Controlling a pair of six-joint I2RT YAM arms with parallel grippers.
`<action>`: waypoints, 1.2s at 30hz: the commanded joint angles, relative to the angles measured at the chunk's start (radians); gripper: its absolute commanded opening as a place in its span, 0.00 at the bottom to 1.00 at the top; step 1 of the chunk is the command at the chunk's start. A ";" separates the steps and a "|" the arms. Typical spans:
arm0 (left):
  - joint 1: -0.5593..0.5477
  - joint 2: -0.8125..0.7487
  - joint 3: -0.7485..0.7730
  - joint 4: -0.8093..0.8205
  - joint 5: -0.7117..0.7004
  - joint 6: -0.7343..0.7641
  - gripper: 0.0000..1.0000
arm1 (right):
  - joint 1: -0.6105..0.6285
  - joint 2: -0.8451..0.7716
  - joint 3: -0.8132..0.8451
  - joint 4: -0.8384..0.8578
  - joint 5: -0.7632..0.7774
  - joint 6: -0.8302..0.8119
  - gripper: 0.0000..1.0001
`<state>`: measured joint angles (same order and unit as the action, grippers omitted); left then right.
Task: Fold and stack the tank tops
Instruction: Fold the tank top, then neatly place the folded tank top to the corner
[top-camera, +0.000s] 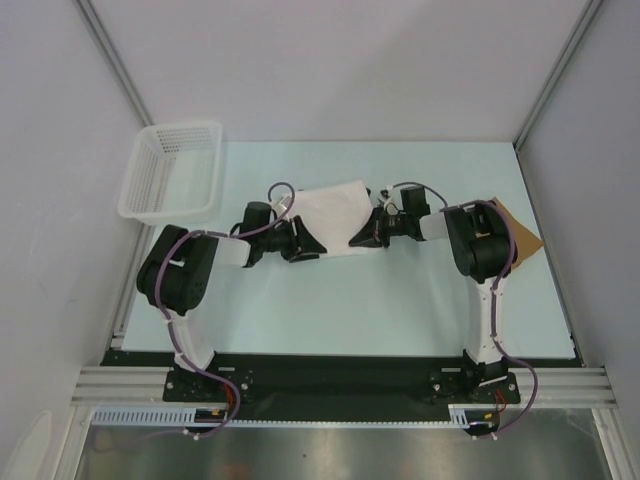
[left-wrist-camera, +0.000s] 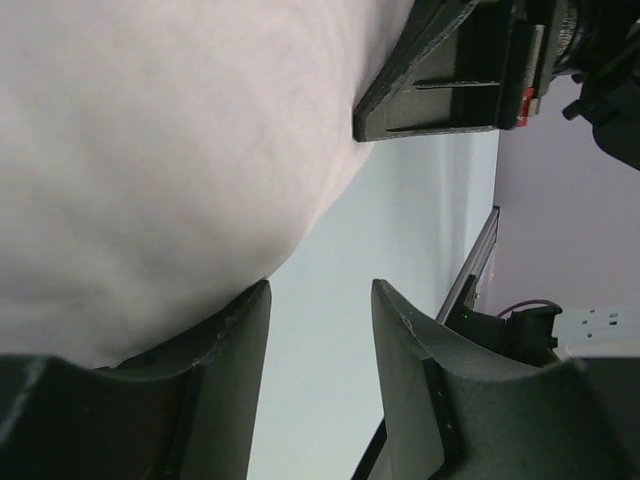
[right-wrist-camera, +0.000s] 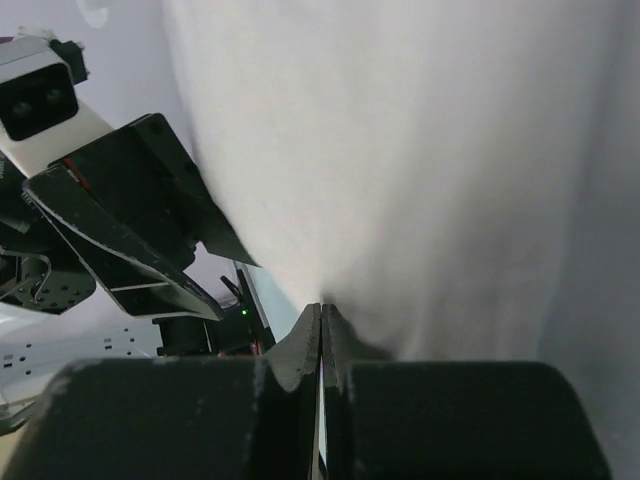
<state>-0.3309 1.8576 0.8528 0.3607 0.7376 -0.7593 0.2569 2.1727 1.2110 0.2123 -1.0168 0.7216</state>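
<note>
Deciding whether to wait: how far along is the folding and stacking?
Done: the tan tank top lies compact on the right, seemingly folded. In hand: the right tool pinches the white tank top; the left tool stands open beside it. Left: finish that fold, stack it.

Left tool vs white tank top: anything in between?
Nothing visible. The white tank top lies against one finger of the left tool; its open jaws show only table between them. The right tool is shut on the same top.

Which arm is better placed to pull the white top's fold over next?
Right, probably. The right gripper is shut on the white tank top; the left gripper stands open, cloth only beside one finger.
</note>
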 joint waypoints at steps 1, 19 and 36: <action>0.045 0.014 -0.038 0.099 0.035 0.009 0.50 | -0.022 0.048 -0.011 -0.021 0.011 -0.016 0.00; 0.155 -0.285 -0.161 -0.159 -0.231 0.129 0.61 | -0.105 -0.186 -0.071 -0.246 0.280 -0.139 0.24; 0.119 -0.118 0.158 -0.353 -0.535 0.166 0.79 | 0.024 -0.028 0.456 -0.672 0.796 -0.350 0.68</action>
<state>-0.1917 1.6970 0.9295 0.0174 0.2375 -0.6266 0.2455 2.0815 1.5822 -0.3328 -0.3393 0.4221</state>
